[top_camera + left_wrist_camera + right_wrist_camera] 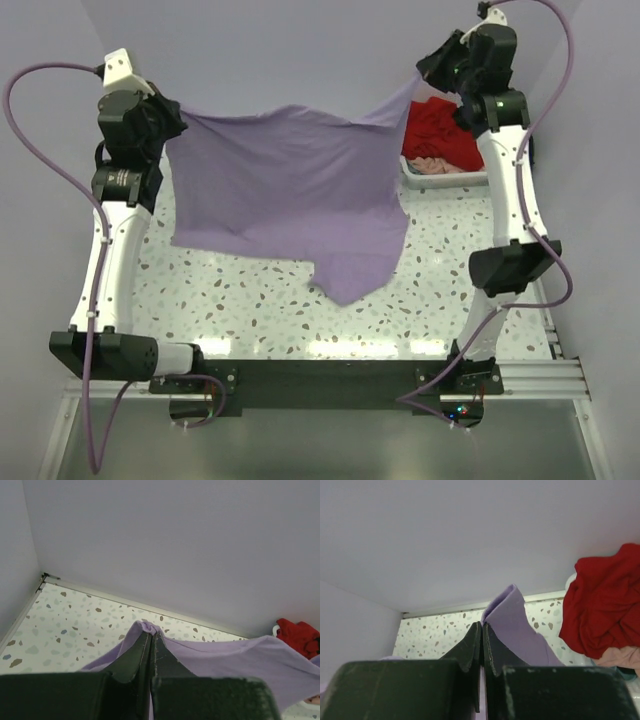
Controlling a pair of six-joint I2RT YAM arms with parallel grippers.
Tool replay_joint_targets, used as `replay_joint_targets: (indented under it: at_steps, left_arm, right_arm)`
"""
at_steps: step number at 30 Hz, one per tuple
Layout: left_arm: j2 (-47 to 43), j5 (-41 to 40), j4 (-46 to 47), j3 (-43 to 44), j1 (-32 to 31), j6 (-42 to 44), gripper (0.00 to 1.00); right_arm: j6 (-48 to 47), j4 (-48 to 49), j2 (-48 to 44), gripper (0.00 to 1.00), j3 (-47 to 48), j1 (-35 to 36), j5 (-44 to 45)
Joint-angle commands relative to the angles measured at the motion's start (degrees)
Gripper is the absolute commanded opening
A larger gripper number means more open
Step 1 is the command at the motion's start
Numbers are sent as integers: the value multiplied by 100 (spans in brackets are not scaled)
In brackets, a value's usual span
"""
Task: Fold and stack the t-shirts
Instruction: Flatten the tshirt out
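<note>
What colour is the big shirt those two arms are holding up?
Plain light purple shirt, clearest in the top external view.

— What colour is the big shirt?
— Plain lavender, no print.
— And at two o'clock?
— A red shirt, plain, and at its six o'clock a pale pink shirt. The tray is white.
— The table?
— White, speckled with grey and brown flecks. The arms are white and black, their cables purple.

A robot lab cell: speckled table boxed by plain pale walls, aluminium mounting rail.
</note>
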Motion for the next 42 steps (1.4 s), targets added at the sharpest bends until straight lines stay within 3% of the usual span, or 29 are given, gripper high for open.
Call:
replay_joint_targets:
  at_steps: [1, 9, 15, 21, 27, 32, 36, 40, 41, 42]
  left_arm:
    - [-373, -20, 347, 266, 69, 103, 0]
    - [-1653, -64, 268, 91, 69, -265, 0]
    - [-2806, -775, -319, 248, 60, -372, 0]
    - [-3405, -1012, -995, 618, 60, -415, 0]
    - [-3371, -1083, -1243, 302, 51, -354, 0]
    - [-2247, -716, -2148, 382, 60, -451, 0]
    - [-1535, -749, -1377, -610, 86, -197, 0]
    - [-622, -688, -471, -1464, 358, -55, 0]
    - [-141, -549, -270, -1526, 498, -116, 5]
    - [108, -495, -242, -1553, 543, -160, 15]
  right_arm:
    - [-11, 484, -988, 0, 320, 22, 33]
    - [-151, 291, -2263, 0, 3, 40, 86]
    - [-327, 379, -3256, 0, -138, 31, 271]
    - [-336, 589, -3530, 0, 283, 31, 297]
    - [-178, 1195, -3284, 0, 224, 31, 227]
    - [-177, 1503, -2329, 0, -190, 293, 147]
    - [-1450, 1408, -1028, 0, -77, 1331, 1052]
    - [-1163, 679, 1107, 0, 994, 1358, 1316]
    - [-1058, 460, 1407, 9, 1231, 1350, 1421]
    - [-1031, 388, 1871, 25, 1259, 1349, 1448]
